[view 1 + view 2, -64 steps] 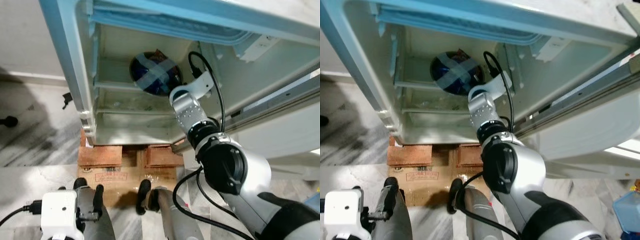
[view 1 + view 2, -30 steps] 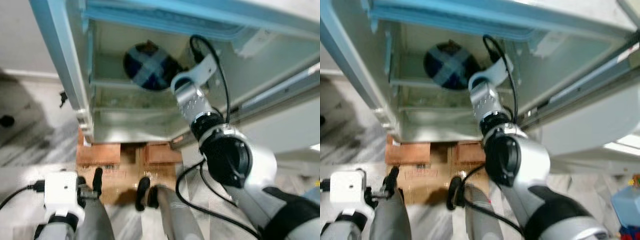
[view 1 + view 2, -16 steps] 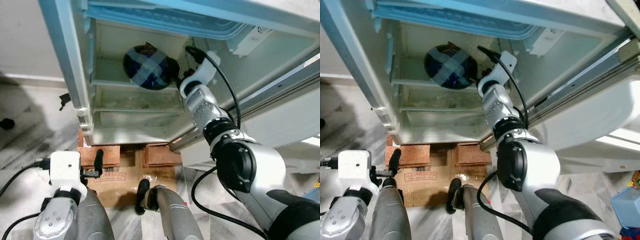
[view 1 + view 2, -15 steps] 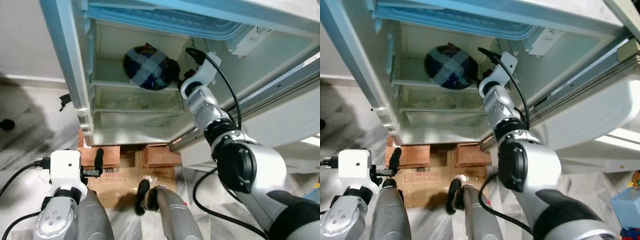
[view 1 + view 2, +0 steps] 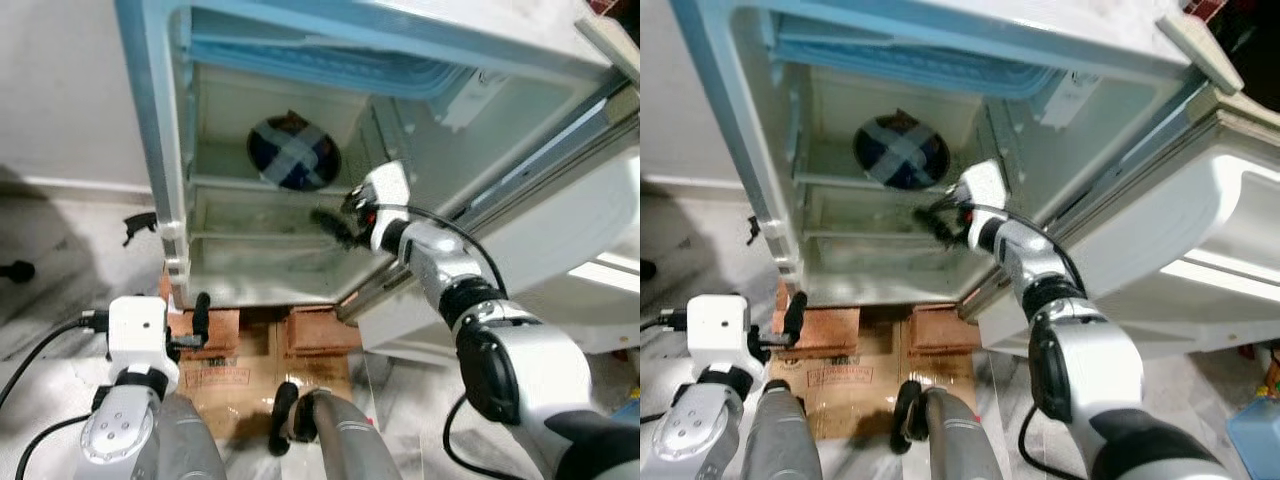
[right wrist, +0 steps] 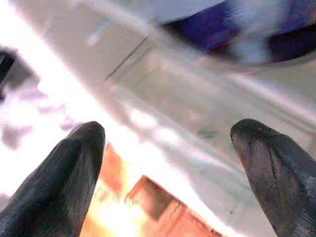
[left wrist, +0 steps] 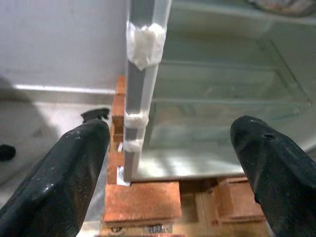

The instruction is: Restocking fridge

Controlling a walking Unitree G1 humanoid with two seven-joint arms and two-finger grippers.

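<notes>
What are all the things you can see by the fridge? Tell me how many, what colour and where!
Fridge: one, pale blue outside, whitish inside, door open, standing on the bricks.
Round package: one, dark blue with a pale cross of tape, on the shelf inside the fridge.
Glass shelves: at least two, clear, inside the fridge.
Bricks: a few, reddish-brown, under the fridge.
Cardboard box: one, brown, flat on the floor in front of the bricks.
Floor: grey-white marble.
Blue tub: one, at the robot's far right on the floor.
Right gripper: black fingers open, inside the fridge below the package, holding nothing.
Left gripper: black fingers open, low by the fridge's left edge.
</notes>
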